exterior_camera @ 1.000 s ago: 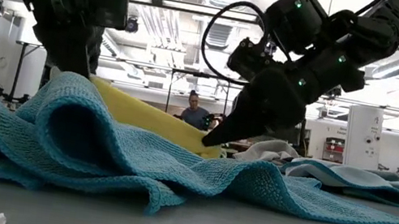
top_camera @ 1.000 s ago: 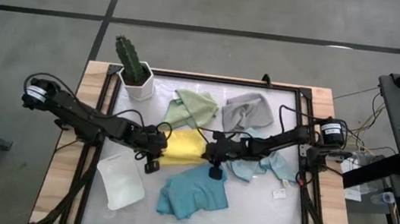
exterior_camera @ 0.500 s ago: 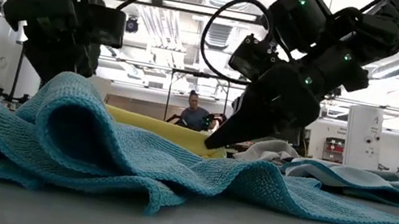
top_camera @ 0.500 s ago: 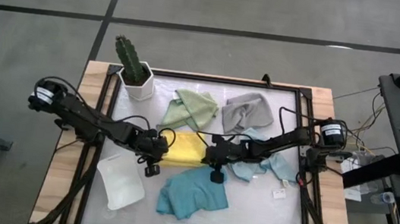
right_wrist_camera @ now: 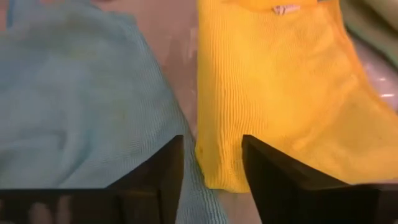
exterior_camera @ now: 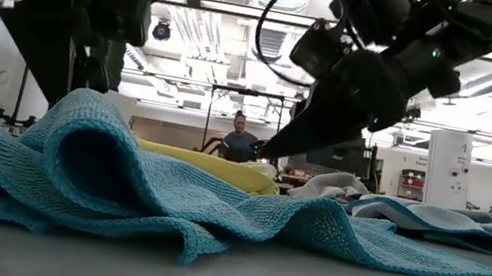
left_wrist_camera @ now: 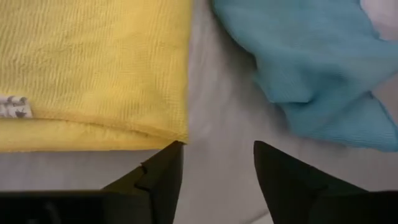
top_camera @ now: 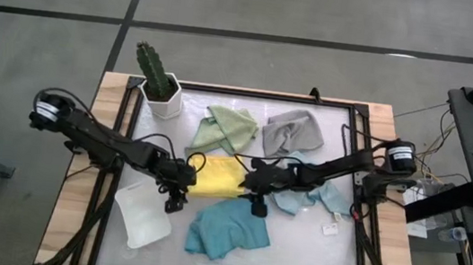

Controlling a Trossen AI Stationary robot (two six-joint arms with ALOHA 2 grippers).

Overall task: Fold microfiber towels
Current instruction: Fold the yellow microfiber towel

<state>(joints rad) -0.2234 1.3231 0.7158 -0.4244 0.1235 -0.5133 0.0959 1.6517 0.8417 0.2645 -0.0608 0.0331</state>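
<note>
Yellow towel (top_camera: 218,175) lies folded and flat overhead, while both wrist views show the left hand (left_wrist_camera: 214,180) and right hand (right_wrist_camera: 211,171) parted, gripping nothing.

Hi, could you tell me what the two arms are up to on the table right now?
They are folding microfiber towels. The yellow towel lies folded flat at the table's middle. The left gripper and the right gripper sit at its two ends with jaws open, holding nothing. The teal towel, pale blue towel, grey towel and sage green towel lie crumpled around it, not yet folded.
</note>
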